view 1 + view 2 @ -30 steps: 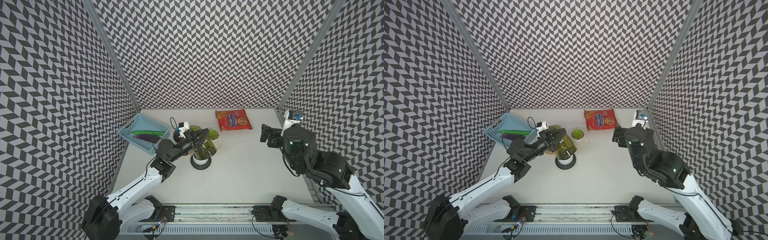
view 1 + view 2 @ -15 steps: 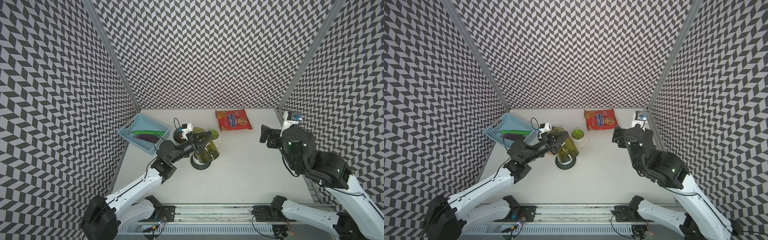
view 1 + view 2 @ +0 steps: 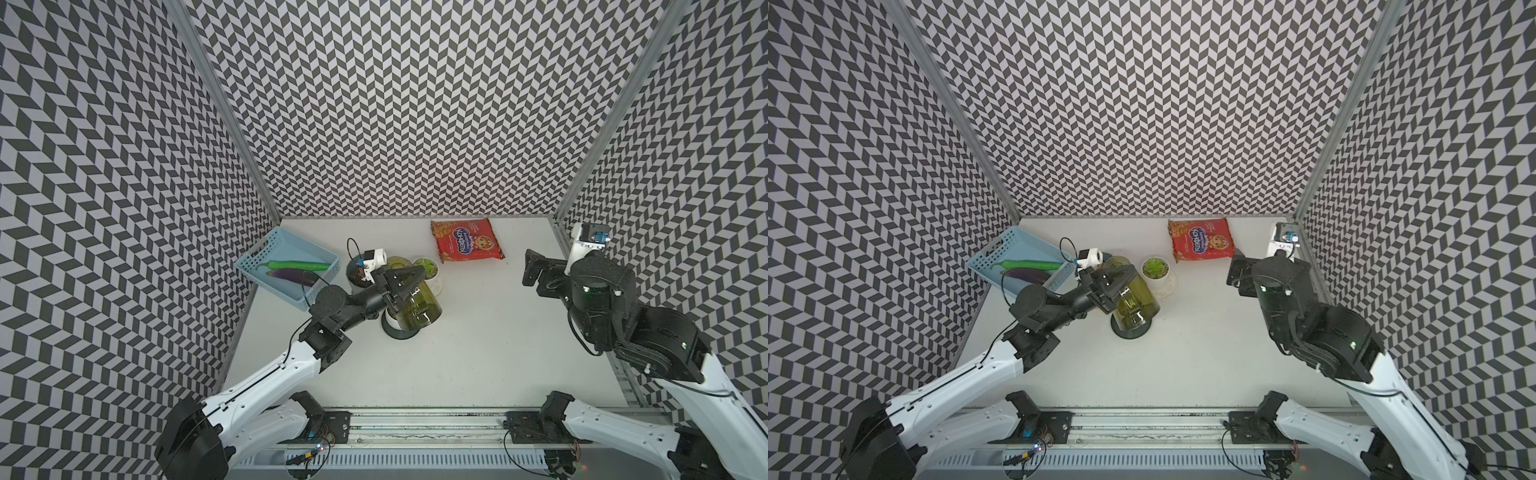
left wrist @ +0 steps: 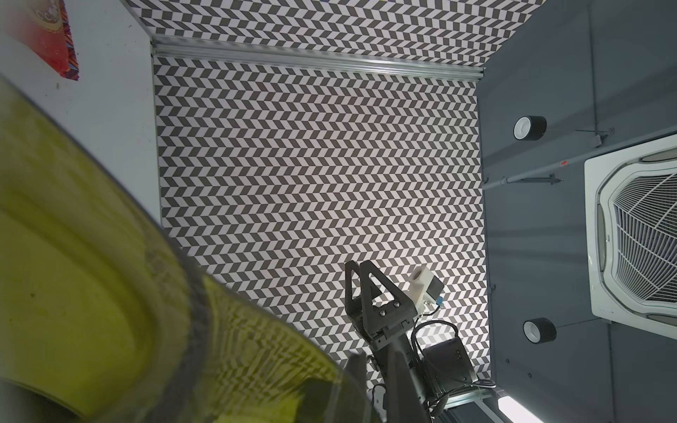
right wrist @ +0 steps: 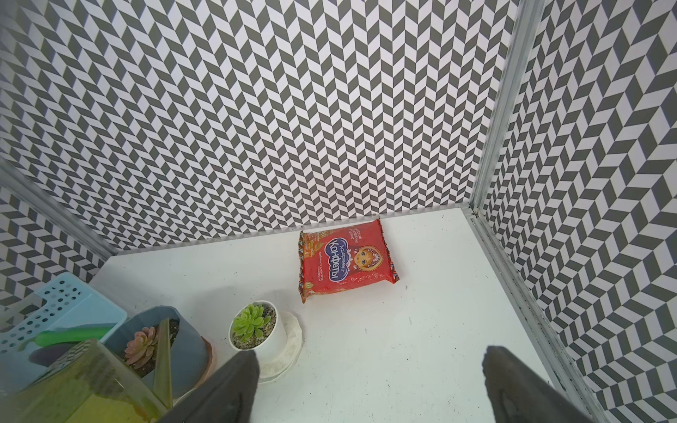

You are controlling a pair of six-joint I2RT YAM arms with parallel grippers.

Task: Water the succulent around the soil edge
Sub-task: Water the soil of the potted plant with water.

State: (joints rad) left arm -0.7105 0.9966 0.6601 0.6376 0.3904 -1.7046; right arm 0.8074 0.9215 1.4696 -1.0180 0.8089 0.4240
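The left gripper (image 3: 405,284) jaws are gripping a translucent olive-green plastic watering can (image 3: 419,305), holding it tilted. Its narrow spout (image 5: 163,359) is reaching over the rim of a blue-grey faceted pot (image 5: 187,348), which is holding a pink rosette succulent (image 5: 141,344) in gritty soil, left of centre on the white counter (image 3: 478,332). Just right, a green succulent (image 5: 251,322) is sitting in a smooth white pot (image 5: 273,337) on a saucer (image 5: 293,340). A glossy red candy packet (image 5: 346,262) is lying far. A perforated blue basket (image 3: 259,253) is holding an aubergine (image 3: 286,274) far left. Both top views are mostly hiding the pink plant behind the left wrist; the right wrist view is showing it. The left wrist view is catching blurred green plastic. The right gripper (image 5: 370,362) jaws are standing wide open, empty.
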